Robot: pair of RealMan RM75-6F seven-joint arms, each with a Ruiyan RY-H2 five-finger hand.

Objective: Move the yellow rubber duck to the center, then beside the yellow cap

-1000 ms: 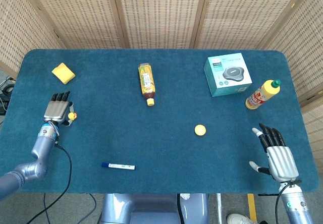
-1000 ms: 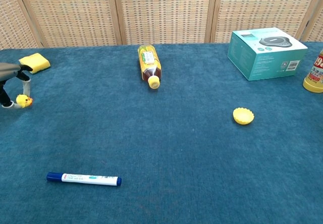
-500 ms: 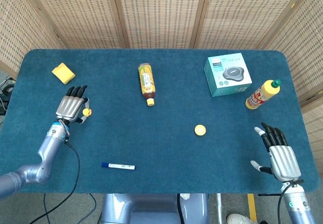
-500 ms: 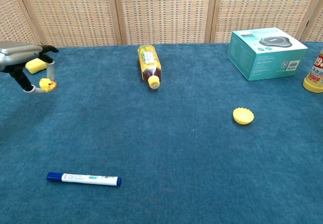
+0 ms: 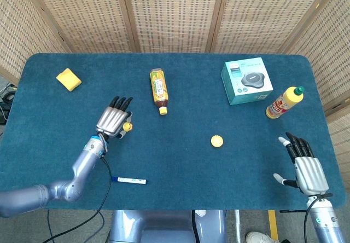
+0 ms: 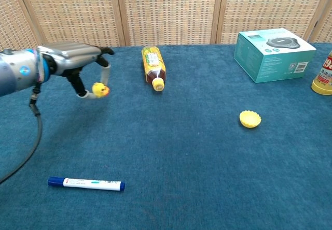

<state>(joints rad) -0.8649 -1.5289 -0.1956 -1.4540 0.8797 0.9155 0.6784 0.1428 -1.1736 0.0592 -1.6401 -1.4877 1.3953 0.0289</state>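
Left robot hand [image 5: 113,121] pinches yellow rubber duck [image 6: 99,89] under its palm, above table.

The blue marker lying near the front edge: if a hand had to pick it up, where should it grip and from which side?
Probably the white barrel of the blue marker, pinched at mid-length from straight above. It lies flat on the table, long axis left to right in the chest view, with open cloth on both sides. The left hand is nearer, but it holds the yellow rubber duck.
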